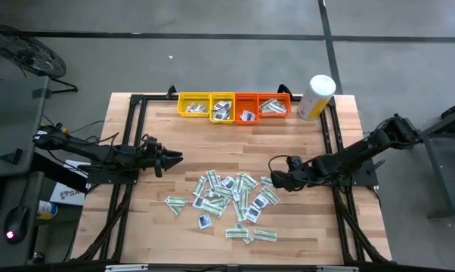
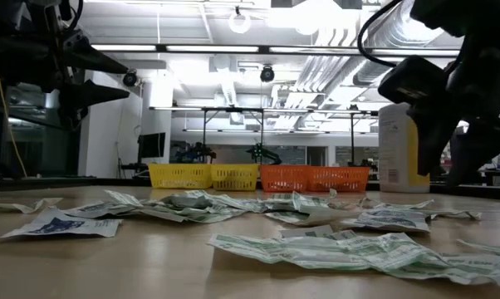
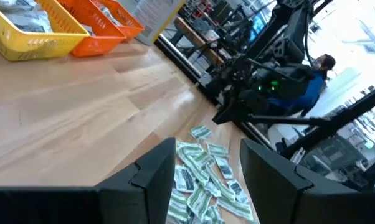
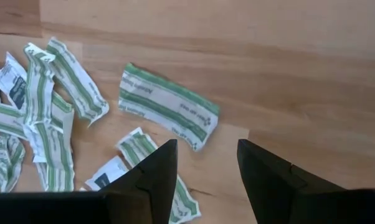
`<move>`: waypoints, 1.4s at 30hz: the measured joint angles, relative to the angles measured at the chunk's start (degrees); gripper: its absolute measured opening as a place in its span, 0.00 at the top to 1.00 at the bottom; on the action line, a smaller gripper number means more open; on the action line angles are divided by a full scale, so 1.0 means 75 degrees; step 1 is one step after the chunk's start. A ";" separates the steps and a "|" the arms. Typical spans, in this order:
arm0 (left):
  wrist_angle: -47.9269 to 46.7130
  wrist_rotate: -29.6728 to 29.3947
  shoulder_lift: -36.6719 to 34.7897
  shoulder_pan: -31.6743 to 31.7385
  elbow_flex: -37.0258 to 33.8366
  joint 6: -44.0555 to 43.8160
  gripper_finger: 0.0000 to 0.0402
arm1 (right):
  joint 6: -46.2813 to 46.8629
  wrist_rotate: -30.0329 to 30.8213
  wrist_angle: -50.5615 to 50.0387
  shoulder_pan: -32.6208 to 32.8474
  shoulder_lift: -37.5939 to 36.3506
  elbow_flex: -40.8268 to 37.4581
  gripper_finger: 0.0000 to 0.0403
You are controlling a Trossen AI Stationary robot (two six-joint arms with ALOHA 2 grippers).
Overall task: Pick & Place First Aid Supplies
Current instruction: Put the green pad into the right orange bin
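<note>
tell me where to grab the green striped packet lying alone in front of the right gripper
Take the white-and-green packet across its narrow width near the middle, coming straight down. It lies flat, apart from the pile, long edges clear. The right gripper is open just short of it, likely needing only to advance and descend.

Bare table (image 1: 174,132) between packet heap (image 1: 227,200) and tray row (image 1: 235,106): open lane across.
White-and-yellow canister (image 1: 316,97) upright at right end of trays, blocks that corner.
Left end effector (image 1: 174,157) left of heap, right end effector (image 1: 274,181) at heap's right edge, both open and empty, narrowing side approaches.
Table near front edge bare.
</note>
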 joint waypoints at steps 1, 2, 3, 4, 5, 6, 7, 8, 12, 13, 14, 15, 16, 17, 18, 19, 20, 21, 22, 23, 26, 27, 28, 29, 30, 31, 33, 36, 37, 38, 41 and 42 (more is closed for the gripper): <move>0.0005 0.0037 0.0001 0.0000 0.0000 0.0000 0.56 | 0.0075 0.0010 0.0003 0.0036 0.0000 0.0000 0.60; 0.0006 0.0037 0.0001 0.0000 0.0000 0.0000 0.56 | 0.0139 0.0020 0.0014 0.0072 0.0000 0.0000 0.60; 0.0006 0.0037 0.0001 0.0000 0.0000 0.0000 0.56 | 0.0191 0.0020 0.0042 0.0105 0.0000 0.0000 0.60; 0.0012 0.0037 0.0001 0.0000 0.0000 0.0000 0.56 | 0.0256 0.0025 0.0080 0.0141 0.0002 0.0000 0.60; 0.0012 0.0036 0.0001 0.0000 0.0000 0.0000 0.56 | 0.0332 0.0049 0.0122 0.0176 0.0003 0.0000 0.60; 0.0012 0.0034 0.0001 0.0000 0.0000 0.0000 0.56 | 0.0377 0.0086 0.0162 0.0207 0.0002 0.0000 0.60; 0.0012 0.0034 0.0001 0.0000 0.0000 0.0000 0.56 | 0.0416 0.0104 0.0197 0.0232 0.0003 0.0000 0.60; 0.0012 0.0034 0.0001 0.0000 0.0000 0.0000 0.56 | 0.0459 0.0114 0.0209 0.0252 0.0003 0.0000 0.60; 0.0012 0.0031 0.0001 0.0000 0.0000 0.0000 0.56 | 0.0505 0.0181 0.0157 0.0251 0.0005 0.0000 0.60; 0.0012 0.0031 0.0001 0.0000 0.0000 0.0000 0.56 | 0.0532 0.0226 0.0161 0.0251 0.0009 0.0000 0.60; 0.0010 0.0031 0.0001 0.0000 0.0000 0.0000 0.56 | 0.0561 0.0246 0.0185 0.0250 0.0050 0.0000 0.60; 0.0006 0.0031 0.0001 0.0000 0.0000 0.0000 0.56 | 0.0587 0.0224 0.0254 0.0248 0.0109 0.0000 0.60; 0.0003 0.0030 0.0001 0.0000 0.0000 0.0000 0.56 | 0.0634 0.0185 0.0376 0.0249 0.0192 0.0000 0.60; 0.0003 0.0028 0.0001 0.0000 0.0000 0.0000 0.56 | 0.0679 0.0122 0.0572 0.0253 0.0328 0.0000 0.60; 0.0003 0.0028 0.0001 0.0000 0.0000 0.0000 0.56 | 0.0709 0.0068 0.0774 0.0283 0.0489 0.0000 0.60; 0.0003 0.0029 0.0001 0.0000 0.0000 0.0000 0.56 | 0.0748 0.0063 0.0923 0.0325 0.0657 0.0000 0.60; 0.0000 0.0025 0.0001 0.0000 0.0000 0.0000 0.56 | 0.0810 0.0054 0.1026 0.0351 0.0842 0.0003 0.60; 0.0000 0.0025 0.0001 0.0000 0.0000 0.0000 0.56 | 0.0886 0.0022 0.1083 0.0366 0.1009 0.0003 0.60; -0.0004 0.0025 0.0001 0.0000 0.0000 0.0000 0.56 | 0.0944 0.0006 0.1110 0.0388 0.1141 0.0013 0.60; -0.0011 0.0025 0.0001 0.0000 0.0000 0.0000 0.56 | 0.0992 0.0015 0.1152 0.0400 0.1239 0.0025 0.60; -0.0033 0.0024 -0.0002 0.0000 0.0000 0.0000 0.56 | 0.1100 0.0082 0.1140 0.0441 0.1420 0.0047 0.60; -0.0039 0.0022 -0.0002 0.0000 0.0000 0.0000 0.56 | 0.1097 0.0124 0.1124 0.0443 0.1428 0.0049 0.60; -0.0046 0.0022 -0.0002 0.0000 0.0000 0.0000 0.56 | 0.1091 0.0174 0.1108 0.0441 0.1428 0.0041 0.60; -0.0065 0.0022 -0.0002 0.0000 0.0000 0.0000 0.56 | 0.1066 0.0248 0.1081 0.0435 0.1428 0.0041 0.60; -0.0073 0.0022 -0.0002 0.0000 0.0000 0.0000 0.56 | 0.1048 0.0313 0.1070 0.0428 0.1417 0.0034 0.60; -0.0077 0.0022 -0.0002 0.0000 0.0000 0.0000 0.56 | 0.1025 0.0340 0.1060 0.0394 0.1416 0.0031 0.60; -0.0084 0.0022 -0.0002 0.0000 0.0000 0.0000 0.56 | 0.0978 0.0341 0.1025 0.0317 0.1416 0.0031 0.60; -0.0090 0.0022 -0.0002 0.0000 0.0000 0.0000 0.56 | 0.0891 0.0342 0.1015 0.0163 0.1416 0.0026 0.60; -0.0091 0.0022 -0.0002 0.0000 0.0000 0.0000 0.56 | 0.0862 0.0355 0.1037 0.0110 0.1416 0.0021 0.60; -0.0093 0.0022 -0.0002 0.0000 0.0000 0.0000 0.56 | 0.0830 0.0373 0.1055 0.0057 0.1422 0.0020 0.60; -0.0132 0.0020 -0.0002 0.0000 0.0000 0.0000 0.56 | 0.0726 0.0482 0.1075 -0.0081 0.1433 0.0017 0.60; -0.0151 0.0019 -0.0002 0.0000 0.0000 0.0000 0.56 | 0.0713 0.0518 0.1083 -0.0126 0.1437 0.0017 0.60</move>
